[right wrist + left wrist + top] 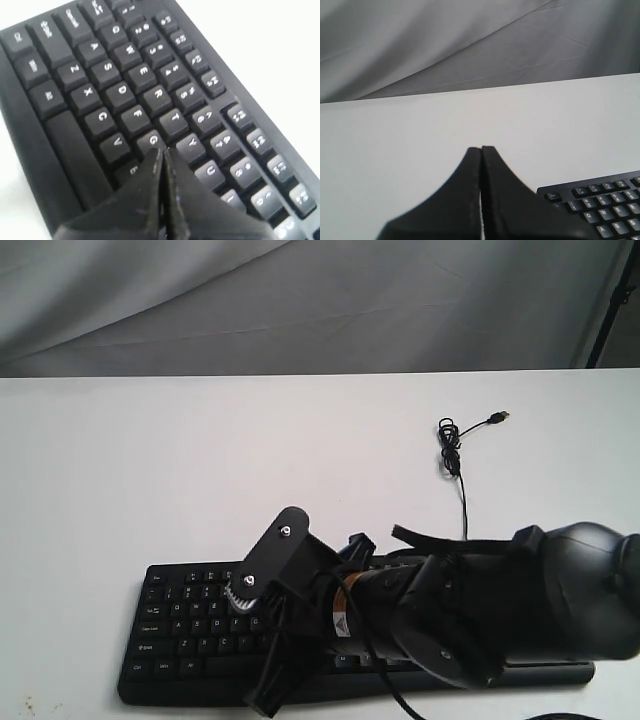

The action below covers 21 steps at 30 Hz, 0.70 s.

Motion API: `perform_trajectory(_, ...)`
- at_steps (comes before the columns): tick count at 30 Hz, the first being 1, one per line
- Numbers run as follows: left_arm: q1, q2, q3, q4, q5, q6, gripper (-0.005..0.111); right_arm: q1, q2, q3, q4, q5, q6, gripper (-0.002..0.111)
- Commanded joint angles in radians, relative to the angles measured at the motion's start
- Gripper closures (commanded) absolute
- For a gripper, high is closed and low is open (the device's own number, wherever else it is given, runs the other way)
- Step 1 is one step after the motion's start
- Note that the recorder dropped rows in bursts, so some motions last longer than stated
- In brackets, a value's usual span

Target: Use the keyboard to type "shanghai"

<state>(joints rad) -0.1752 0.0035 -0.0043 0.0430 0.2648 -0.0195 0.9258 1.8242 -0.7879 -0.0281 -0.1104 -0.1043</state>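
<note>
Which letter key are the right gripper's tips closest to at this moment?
The G key: the shut right gripper has its tip right beside that legend, while F, V and Y lie farther off.

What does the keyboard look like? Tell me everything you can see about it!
The keyboard is wide, black and plastic-looking, with white letters on its keys. It lies flat on the white table. A thin black cable leads away across the table to a loose coil. The shut right gripper points at keys near G; touching or not, I cannot tell.
</note>
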Motion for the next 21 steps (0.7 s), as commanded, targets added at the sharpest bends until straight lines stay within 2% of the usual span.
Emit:
perform_trajectory(1,-0.004,-0.003,0.004,0.005,-0.006,-0.003,0.107,-0.009,0.007,-0.042,-0.011,0.009,-0.004,0.108)
perform_trajectory(21,-0.004,-0.003,0.004,0.005,-0.006,-0.003,0.107,0.004,0.068,-0.082,-0.025,-0.003,-0.004,0.108)
